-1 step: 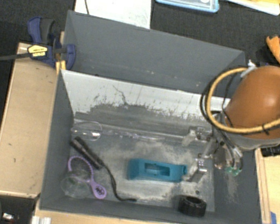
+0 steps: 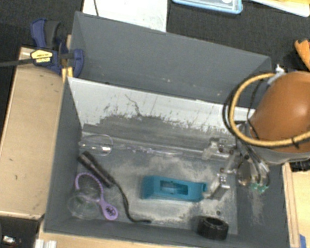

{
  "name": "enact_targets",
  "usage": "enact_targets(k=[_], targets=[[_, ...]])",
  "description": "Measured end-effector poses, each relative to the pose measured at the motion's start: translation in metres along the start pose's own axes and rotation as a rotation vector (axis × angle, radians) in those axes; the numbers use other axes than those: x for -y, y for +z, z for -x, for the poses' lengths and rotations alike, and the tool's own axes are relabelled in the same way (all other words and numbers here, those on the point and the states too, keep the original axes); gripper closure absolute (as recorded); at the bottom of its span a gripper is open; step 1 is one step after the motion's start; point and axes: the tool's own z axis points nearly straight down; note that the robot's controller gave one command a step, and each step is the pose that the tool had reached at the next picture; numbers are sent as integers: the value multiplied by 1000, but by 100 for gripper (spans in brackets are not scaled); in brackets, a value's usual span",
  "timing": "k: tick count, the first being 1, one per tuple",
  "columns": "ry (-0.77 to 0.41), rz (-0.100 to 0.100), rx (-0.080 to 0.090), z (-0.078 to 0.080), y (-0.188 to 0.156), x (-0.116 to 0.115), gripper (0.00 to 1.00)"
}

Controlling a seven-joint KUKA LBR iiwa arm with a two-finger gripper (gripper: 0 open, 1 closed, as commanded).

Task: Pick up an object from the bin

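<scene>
Just beside the near end of a teal-blue rectangular plastic block (image 2: 172,190), the jaws are hanging low over the floor of the grey metal bin (image 2: 171,64), under the arm's rounded orange wrist cover (image 2: 294,109). We are reading this as the approach to a grasp. The block is looking like the likeliest target, since it is lying closest to the jaws. Nothing is showing between them, so we are not calling anything held. We cannot tell whether they are standing wide or narrow, because the metal parts below the cover are overlapping from this angle.

To do this step well, we are judging that the jaws need to be centring over the block rather than over its end, and straddling its narrow width, not its length. The block is lying flat and roughly level on the floor, with a recess showing in its upper face. A grip across the two long sides is seeming the safer choice to us, taken low enough to catch the sides without scraping the floor.

A small black round ring (image 2: 212,227) is sitting near the jaws, on the side toward the bin's front wall, and we are wanting it left undisturbed. Well beyond the block's far end, a purple looped plastic piece (image 2: 97,194) and a thin black cord-like strip (image 2: 104,178) are lying apart from the jaws.
</scene>
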Motion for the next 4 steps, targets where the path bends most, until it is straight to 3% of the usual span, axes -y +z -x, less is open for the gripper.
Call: enact_targets(k=[1,2,3,4], targets=[[-63,0,5,8,87,-19,0],[-82,0,5,10,100,-27,0],[-30,2,-2,-3,98,-39,0],[-95,1,4,4,166,-41,0]])
